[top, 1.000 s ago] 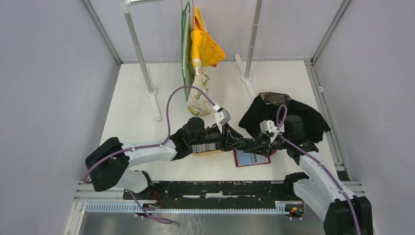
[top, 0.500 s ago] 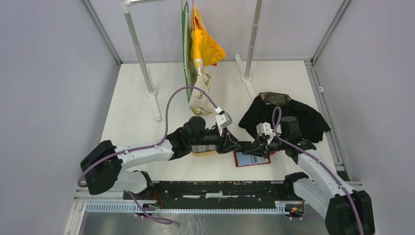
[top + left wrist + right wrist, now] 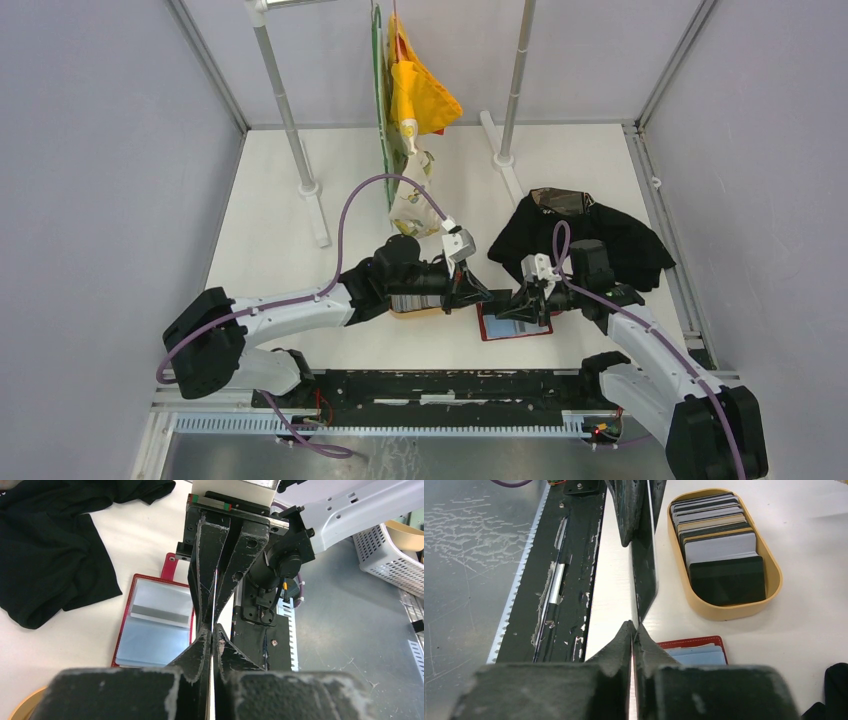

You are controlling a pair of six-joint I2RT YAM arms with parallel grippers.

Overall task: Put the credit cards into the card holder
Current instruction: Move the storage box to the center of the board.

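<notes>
One thin credit card (image 3: 644,582) hangs edge-on above the table, pinched from both ends. My left gripper (image 3: 213,630) is shut on its near end and my right gripper (image 3: 633,628) is shut on the opposite end. The two grippers meet tip to tip (image 3: 495,298). Just under them the red card holder (image 3: 129,611) lies open on the table, with a pale blue card and a grey strip showing inside. More credit cards (image 3: 719,545), black, grey and beige, stand stacked in a tan oval tray (image 3: 774,587).
A crumpled black cloth (image 3: 590,240) lies behind the right arm. The tan tray (image 3: 420,310) sits under the left wrist. Two upright poles (image 3: 290,110) and hanging yellow and patterned bags (image 3: 410,100) stand at the back. The black base rail (image 3: 440,385) runs along the near edge.
My left gripper's jaws have closed onto the card that the right gripper holds. Both grippers have stayed about where they were over the card holder.
</notes>
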